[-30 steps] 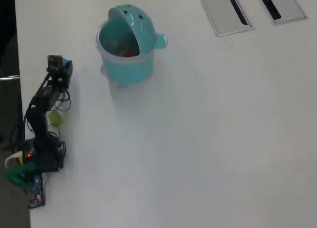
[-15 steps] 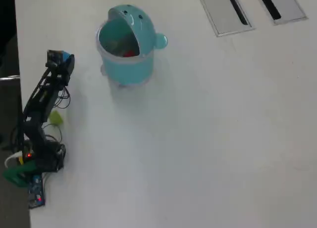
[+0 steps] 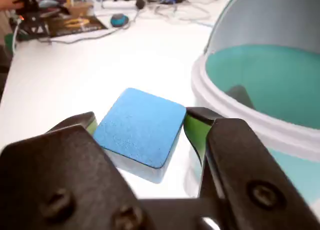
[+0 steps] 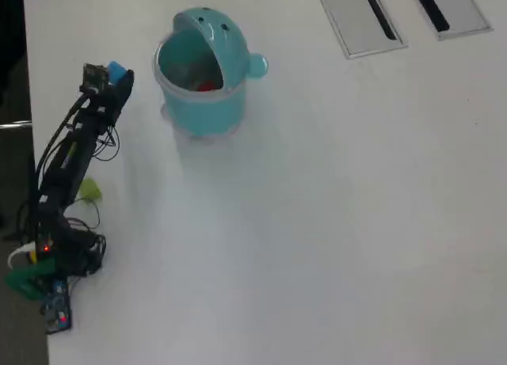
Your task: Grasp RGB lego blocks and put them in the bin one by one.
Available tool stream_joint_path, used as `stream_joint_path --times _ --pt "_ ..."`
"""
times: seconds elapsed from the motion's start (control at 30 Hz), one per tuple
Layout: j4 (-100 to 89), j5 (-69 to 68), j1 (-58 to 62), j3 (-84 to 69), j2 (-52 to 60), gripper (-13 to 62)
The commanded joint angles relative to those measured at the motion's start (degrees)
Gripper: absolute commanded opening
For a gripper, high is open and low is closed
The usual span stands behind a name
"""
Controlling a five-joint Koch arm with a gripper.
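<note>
The white worktop [image 4: 333,222] was mostly bare, with cables and clutter far behind the gripper [image 3: 142,127] in the wrist view. The gripper was closed on the blue block [image 3: 140,126], pinched between its 2 green-padded jaws, with the bin [image 3: 260,85] just beside it to the right and its rim not yet cleared. Judging from this, releasing too soon or clipping the rim could drop the block outside; the red block [image 4: 208,85] lay inside the bin, and the yellow-green block [image 4: 89,191] sat back near the arm's base.
</note>
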State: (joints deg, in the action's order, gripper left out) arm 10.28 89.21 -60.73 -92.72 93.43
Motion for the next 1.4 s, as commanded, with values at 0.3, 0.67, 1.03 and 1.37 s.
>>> stream_joint_path --times 0.3,0.67,1.03,1.37 --pt "1.8 -3.3 6.9 19.8 -1.8 24.2" --pt "0.9 -4.7 15.7 37.1 -17.2 24.2" --pt "0.8 -5.4 17.0 51.8 -30.7 27.8" --pt "1.1 -3.0 16.7 51.0 -29.3 33.1"
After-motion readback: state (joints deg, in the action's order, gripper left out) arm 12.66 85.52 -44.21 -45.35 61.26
